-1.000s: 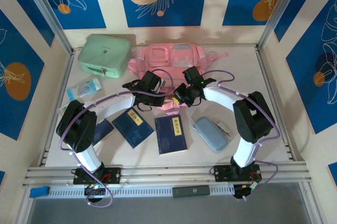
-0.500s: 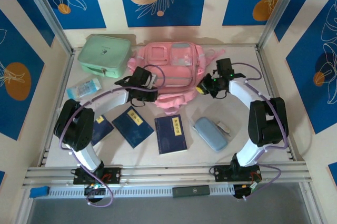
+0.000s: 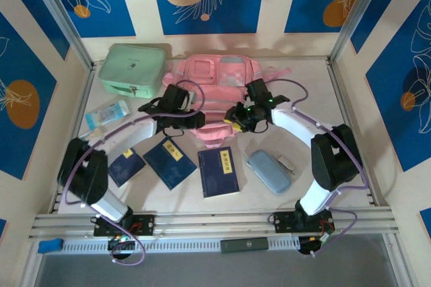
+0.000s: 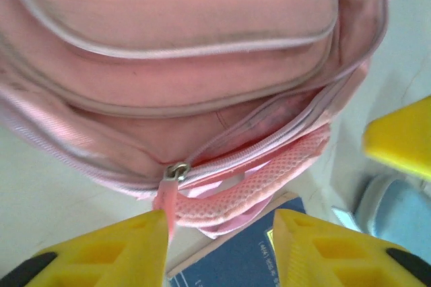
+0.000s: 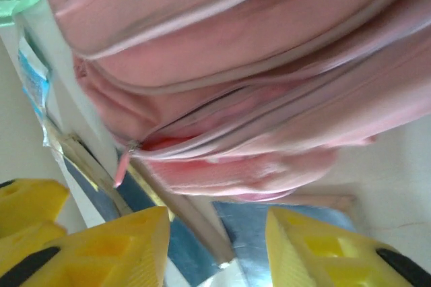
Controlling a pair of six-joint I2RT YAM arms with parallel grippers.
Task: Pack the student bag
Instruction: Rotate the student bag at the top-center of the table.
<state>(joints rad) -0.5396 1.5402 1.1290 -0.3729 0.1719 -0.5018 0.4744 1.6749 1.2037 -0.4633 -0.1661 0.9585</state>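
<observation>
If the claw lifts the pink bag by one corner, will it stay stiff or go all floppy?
Probably floppy: the bag is soft fabric, wrinkled and sagging. It looks flat and unfilled, so it is likely light. Its mesh strap would likely dangle.

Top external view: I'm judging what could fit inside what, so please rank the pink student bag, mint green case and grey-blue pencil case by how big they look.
1. pink student bag, clearly largest
2. mint green case
3. grey-blue pencil case, smallest
</observation>
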